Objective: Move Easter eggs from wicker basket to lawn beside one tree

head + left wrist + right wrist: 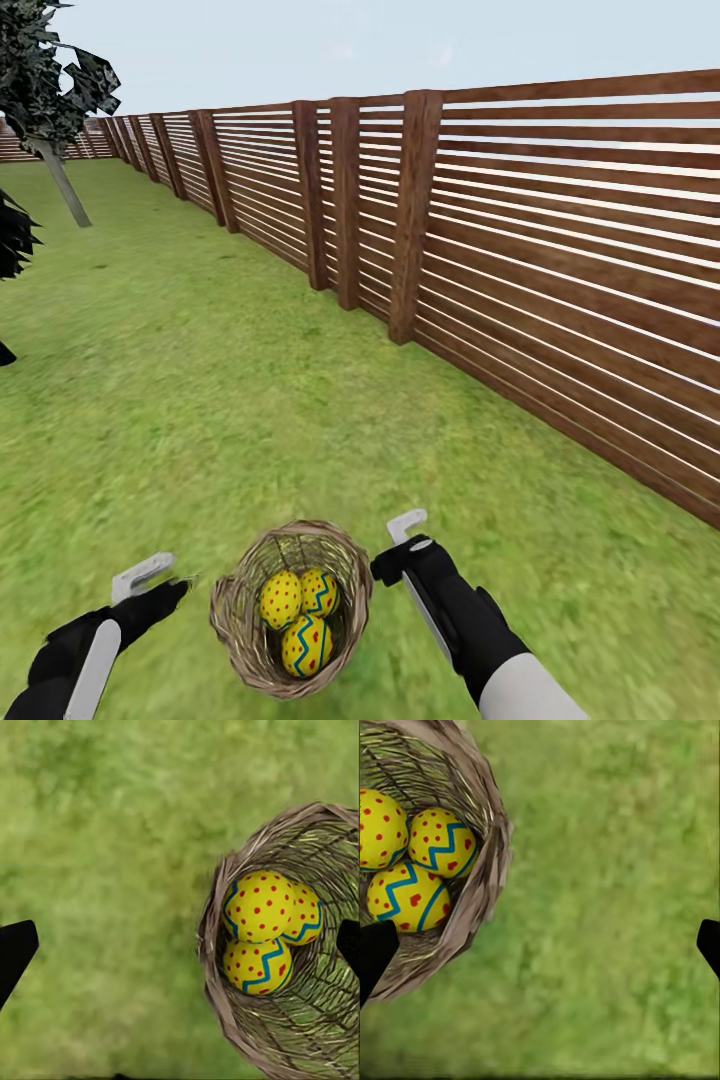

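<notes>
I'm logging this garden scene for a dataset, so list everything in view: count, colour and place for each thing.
Easter eggs: three, yellow with red dots and blue-green zigzag bands, all inside the basket.
Wicker basket: one, brown woven, on the grass between the two grippers.
Lawn: one, mottled green, covering the ground up to the fence.
Fence: one, brown horizontal slats with posts, running along the right and into the distance.
Trees: two, one with pale trunk and dark foliage, upper left, and a dark one partly in view at the left edge.
Sky: pale blue-grey, above the fence.
Left gripper: black and white, open, left of the basket.
Right gripper: black and white, open, right of the basket.
</notes>
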